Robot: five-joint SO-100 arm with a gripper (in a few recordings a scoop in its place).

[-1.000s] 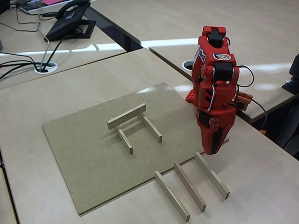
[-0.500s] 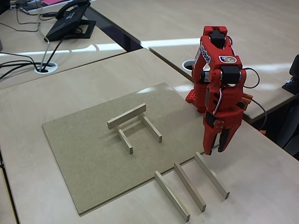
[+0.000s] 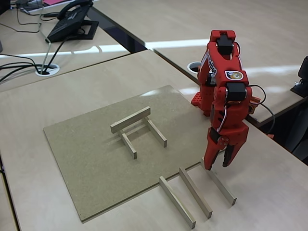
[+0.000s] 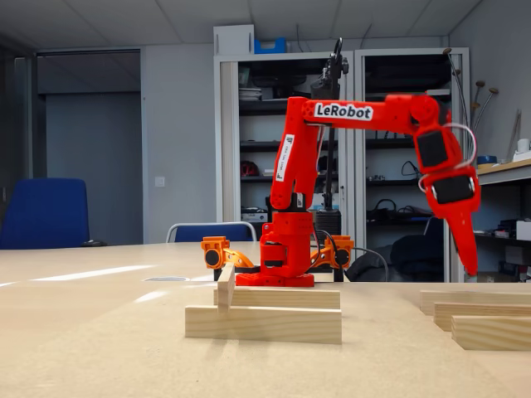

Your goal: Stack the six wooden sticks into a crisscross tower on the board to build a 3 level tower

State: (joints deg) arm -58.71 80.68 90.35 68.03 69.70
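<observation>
The red arm [image 4: 348, 112] bears black "LeRobot" lettering, black motor blocks, thin cables and an orange-trimmed base.

We see pale desks [image 3: 144, 19], a black desk phone [image 3: 72, 21] at the far-left corner, a blue chair [image 4: 41, 214] and open-fronted shelving [image 4: 257, 124] behind.

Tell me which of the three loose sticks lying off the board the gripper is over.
The rightmost loose stick in the high fixed view: the open gripper hangs over its far end; the other two lie further left.
</observation>
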